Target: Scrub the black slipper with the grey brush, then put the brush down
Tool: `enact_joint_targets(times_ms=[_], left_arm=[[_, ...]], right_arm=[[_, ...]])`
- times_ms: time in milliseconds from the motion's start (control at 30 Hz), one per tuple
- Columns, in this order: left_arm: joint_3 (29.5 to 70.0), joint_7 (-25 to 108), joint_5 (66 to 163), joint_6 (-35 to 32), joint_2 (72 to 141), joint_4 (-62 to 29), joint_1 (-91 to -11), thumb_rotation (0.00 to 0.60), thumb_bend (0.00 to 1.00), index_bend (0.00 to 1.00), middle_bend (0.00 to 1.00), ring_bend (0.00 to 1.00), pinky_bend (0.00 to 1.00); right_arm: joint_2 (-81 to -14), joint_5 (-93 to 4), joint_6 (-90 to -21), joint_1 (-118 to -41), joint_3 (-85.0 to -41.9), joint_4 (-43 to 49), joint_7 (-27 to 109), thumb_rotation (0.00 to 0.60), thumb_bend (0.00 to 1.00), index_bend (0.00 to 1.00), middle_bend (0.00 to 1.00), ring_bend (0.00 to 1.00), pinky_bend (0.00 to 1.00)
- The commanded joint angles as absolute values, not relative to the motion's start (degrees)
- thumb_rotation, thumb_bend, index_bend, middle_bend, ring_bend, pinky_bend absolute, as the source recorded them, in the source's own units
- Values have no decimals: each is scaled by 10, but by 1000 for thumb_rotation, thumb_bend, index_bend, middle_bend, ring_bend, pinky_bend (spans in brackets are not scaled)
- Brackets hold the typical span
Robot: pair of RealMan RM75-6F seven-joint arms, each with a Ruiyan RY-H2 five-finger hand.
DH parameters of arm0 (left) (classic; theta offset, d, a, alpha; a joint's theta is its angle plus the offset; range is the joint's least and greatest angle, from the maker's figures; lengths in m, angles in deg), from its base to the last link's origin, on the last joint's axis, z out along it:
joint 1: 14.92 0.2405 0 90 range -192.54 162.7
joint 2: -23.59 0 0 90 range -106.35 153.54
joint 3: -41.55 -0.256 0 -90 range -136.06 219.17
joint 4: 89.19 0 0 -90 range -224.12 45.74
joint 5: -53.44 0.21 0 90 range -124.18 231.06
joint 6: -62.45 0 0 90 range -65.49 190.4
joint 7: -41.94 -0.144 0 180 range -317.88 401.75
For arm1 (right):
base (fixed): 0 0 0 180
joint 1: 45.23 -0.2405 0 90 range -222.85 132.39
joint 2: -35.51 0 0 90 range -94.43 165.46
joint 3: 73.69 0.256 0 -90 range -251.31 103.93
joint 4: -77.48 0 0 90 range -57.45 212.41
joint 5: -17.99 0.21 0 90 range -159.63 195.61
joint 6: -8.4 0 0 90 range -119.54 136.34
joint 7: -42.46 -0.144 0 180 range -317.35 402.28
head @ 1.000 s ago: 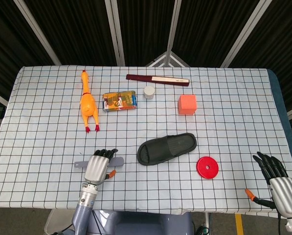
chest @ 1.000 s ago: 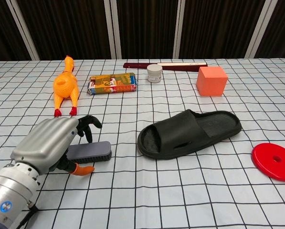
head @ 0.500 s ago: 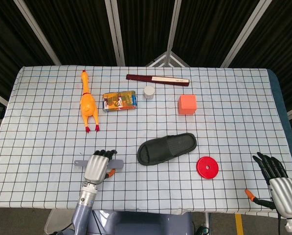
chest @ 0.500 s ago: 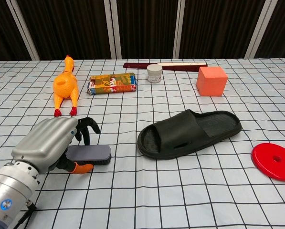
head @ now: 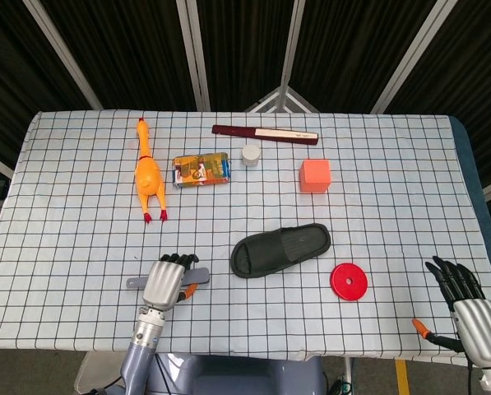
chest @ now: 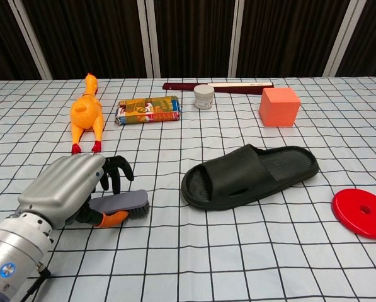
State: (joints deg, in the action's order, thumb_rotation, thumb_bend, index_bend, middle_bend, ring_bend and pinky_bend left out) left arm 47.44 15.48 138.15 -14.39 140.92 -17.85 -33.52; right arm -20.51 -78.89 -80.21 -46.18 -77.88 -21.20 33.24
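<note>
The black slipper [head: 280, 249] [chest: 250, 176] lies sole-down at the table's middle, toe end toward the left. To its left lies the grey brush [chest: 121, 201], its handle [head: 136, 283] poking out to the left of my left hand [head: 164, 282] [chest: 65, 189]. That hand grips the brush, fingers curled over its far edge and the orange-tipped thumb against its near side; the brush is tilted, bristle edge showing. My right hand [head: 463, 300] hovers above the table's near right corner with fingers spread, holding nothing; the chest view does not show it.
A red disc [head: 349, 281] [chest: 364, 212] lies right of the slipper. Farther back are an orange cube [head: 315, 175], a white jar [head: 251, 155], a printed box [head: 201, 169], a rubber chicken [head: 148, 174] and a long dark red box [head: 266, 133].
My left hand has closed around the brush, which has shifted slightly nearer and tipped up off its flat lie. The slipper and my right hand have not moved.
</note>
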Motion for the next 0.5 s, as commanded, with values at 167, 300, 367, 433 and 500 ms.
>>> enact_joint_targets(times_ms=[167,300,367,433,500], left_arm=[[478,157,1375,-141,1409,-180,-338,600,416,419,567,491,521],[484,162,1371,-143,1411,-183,-339,600,460,458,607,532,570],[485,163,1371,-146,1412,-186,-339,600,472,468,617,543,582],[486,162,1372,-148,1411,-187,-341,600,480,477,625,551,592],[488,162,1374,-151,1409,-187,-343,600,483,481,629,557,598]], right_arm=[[-206,-789,-801,-462,-778,-213,335,524,307,0,0,0,10],[-206,-787,-799,-462,-777,-214,335,524,307,0,0,0,10],[-206,-787,-798,-462,-777,-214,335,524,306,0,0,0,10],[-207,-787,-796,-463,-777,-214,336,524,306,0,0,0,20],[-208,-788,-796,-463,-777,-213,337,524,307,0,0,0,38]])
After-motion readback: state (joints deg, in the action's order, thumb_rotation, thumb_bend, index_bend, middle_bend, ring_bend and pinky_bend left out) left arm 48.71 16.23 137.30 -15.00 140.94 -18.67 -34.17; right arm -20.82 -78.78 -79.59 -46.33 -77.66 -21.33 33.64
